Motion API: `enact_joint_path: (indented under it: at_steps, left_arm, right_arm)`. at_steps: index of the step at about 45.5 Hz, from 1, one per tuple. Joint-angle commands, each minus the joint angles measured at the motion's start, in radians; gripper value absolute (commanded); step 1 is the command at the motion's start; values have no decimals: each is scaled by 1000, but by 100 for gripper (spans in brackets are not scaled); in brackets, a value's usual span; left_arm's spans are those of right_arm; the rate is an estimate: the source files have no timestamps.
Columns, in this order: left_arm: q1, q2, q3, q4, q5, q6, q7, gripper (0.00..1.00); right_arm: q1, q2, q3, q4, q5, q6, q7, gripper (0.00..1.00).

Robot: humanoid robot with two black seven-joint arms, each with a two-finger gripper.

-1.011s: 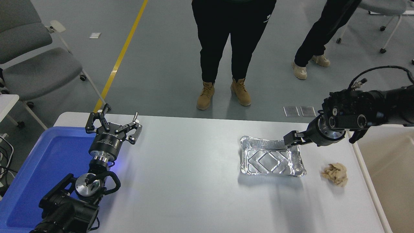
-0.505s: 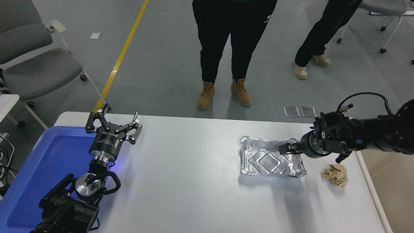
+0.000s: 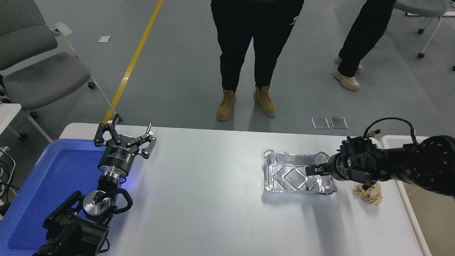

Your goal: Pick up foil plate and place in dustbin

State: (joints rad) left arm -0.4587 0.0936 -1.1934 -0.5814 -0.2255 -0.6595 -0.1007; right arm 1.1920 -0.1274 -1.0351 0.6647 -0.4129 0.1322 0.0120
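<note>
The foil plate (image 3: pixel 289 174), a shiny silver rectangular tray, lies on the white table (image 3: pixel 213 199) right of the middle. My right gripper (image 3: pixel 308 177) comes in low from the right and reaches over the plate's right end. Its jaws look open, with one finger (image 3: pixel 312 170) above the plate's inside and the other dark against the foil below it. The dustbin (image 3: pixel 439 217), beige with a whitish rim, stands at the table's right edge, partly behind my right arm. My left gripper (image 3: pixel 124 137) is parked open at the lower left, by the blue tray.
A crumpled tan paper wad (image 3: pixel 369 193) lies just right of the plate, under my right wrist. A blue shallow tray (image 3: pixel 53 177) sits at the table's left. Two people (image 3: pixel 249 53) stand beyond the far edge. A grey chair stands at the far left.
My right arm has come down and moved in over the plate's right end, from its far right corner. The person at the top right has stepped. The plate and left arm have not moved.
</note>
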Motion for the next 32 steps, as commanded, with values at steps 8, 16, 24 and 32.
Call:
enact_joint_path:
  at_steps: [8, 16, 24, 32]
  left_arm:
    - [0, 0, 0, 0, 0, 1, 0, 99]
    - [0, 0, 0, 0, 0, 1, 0, 99]
    - [0, 0, 0, 0, 0, 0, 0, 99]
    - [0, 0, 0, 0, 0, 1, 0, 99]
  right_arm:
    - [-51, 6, 6, -51, -18, -6, -1, 86]
    - [-55, 5, 4, -53, -24, -6, -3, 57]
    - [-63, 5, 7, -59, -60, -13, -1, 48]
    - [-65, 5, 6, -63, -63, -25, -1, 33]
